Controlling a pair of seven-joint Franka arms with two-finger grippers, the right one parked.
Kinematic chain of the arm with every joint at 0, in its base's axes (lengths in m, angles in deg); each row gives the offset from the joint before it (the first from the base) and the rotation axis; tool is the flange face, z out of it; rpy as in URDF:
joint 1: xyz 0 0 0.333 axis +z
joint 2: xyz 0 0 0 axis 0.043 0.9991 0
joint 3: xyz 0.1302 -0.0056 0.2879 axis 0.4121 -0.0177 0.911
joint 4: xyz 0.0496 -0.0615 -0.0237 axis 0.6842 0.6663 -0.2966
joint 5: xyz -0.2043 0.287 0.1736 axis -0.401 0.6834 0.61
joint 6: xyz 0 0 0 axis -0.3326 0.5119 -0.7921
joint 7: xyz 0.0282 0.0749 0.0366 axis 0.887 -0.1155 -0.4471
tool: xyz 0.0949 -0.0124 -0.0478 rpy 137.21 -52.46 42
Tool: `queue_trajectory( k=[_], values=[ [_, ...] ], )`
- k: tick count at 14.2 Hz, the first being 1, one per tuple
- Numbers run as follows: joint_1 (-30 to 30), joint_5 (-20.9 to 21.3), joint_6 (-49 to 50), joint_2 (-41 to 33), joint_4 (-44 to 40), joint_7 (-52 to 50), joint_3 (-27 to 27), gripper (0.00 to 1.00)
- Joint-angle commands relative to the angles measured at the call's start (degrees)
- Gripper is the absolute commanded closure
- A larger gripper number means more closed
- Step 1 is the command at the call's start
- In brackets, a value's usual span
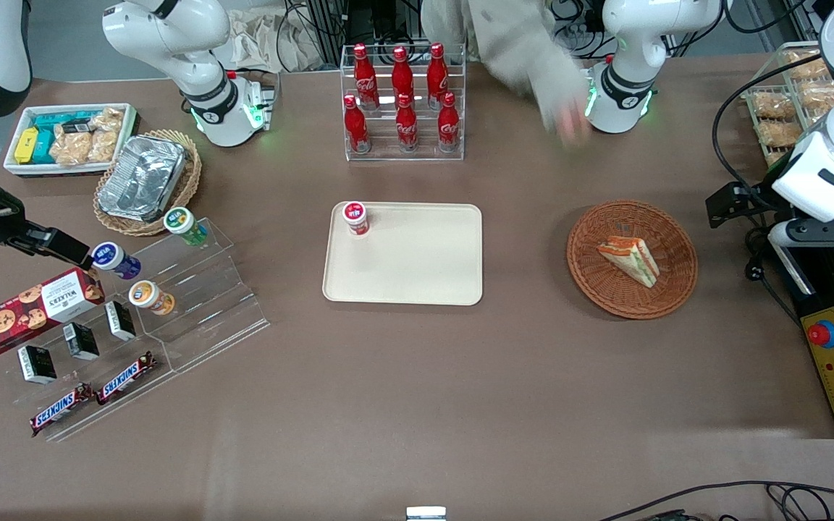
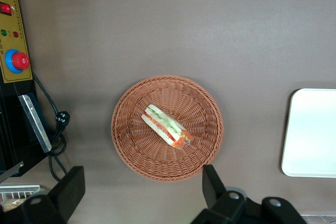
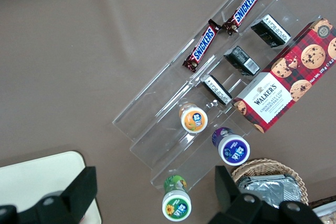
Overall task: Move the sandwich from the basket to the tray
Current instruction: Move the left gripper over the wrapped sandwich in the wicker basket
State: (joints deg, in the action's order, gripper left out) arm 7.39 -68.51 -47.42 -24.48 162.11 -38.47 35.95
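Wicker basket (image 2: 167,128) holds the sandwich (image 2: 167,126) below my spread-open end effector (image 2: 142,192), tray (image 1: 402,253) at nine o'clock; a corner pinch might let the soft wedge twist free.

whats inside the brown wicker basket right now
Only the sandwich lies in the basket. The weave under it is covered. The open tool hovers above the basket's edge, holding nothing.

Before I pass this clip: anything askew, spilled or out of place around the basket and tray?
Mostly tidy. The sandwich lies intact in the basket, and the gripper hangs above, jaws open. One oddity: a red-capped cup already stands in a corner of the tray. A blurred person's hand reaches over the table by the cola rack.
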Motion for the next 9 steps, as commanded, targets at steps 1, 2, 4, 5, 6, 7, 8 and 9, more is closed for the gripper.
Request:
queue_trajectory(
  k=[1, 2, 4, 5, 6, 7, 8, 9],
  values=[
    [0.18, 0.92, 0.81, 0.04, -0.47, -0.93, -0.44, 0.01],
    [0.18, 0.92, 0.81, 0.04, -0.47, -0.93, -0.44, 0.01],
    [0.0, 0.92, 0.81, 0.21, -0.47, -1.02, -0.44, 0.01],
    [0.0, 0.92, 0.9, 0.21, -0.47, -1.28, -0.44, 0.01],
    [-0.09, 1.18, 0.9, 0.12, -0.47, -2.33, -0.44, 0.01],
    [0.0, 1.09, 0.9, -0.14, -0.3, -3.29, -0.44, 0.01],
    [0.0, 1.01, 1.08, -0.23, -0.12, -3.74, -0.44, 0.01],
    [0.0, 1.09, 1.43, -0.4, 0.84, -4.7, -0.44, 0.0]
  ],
)
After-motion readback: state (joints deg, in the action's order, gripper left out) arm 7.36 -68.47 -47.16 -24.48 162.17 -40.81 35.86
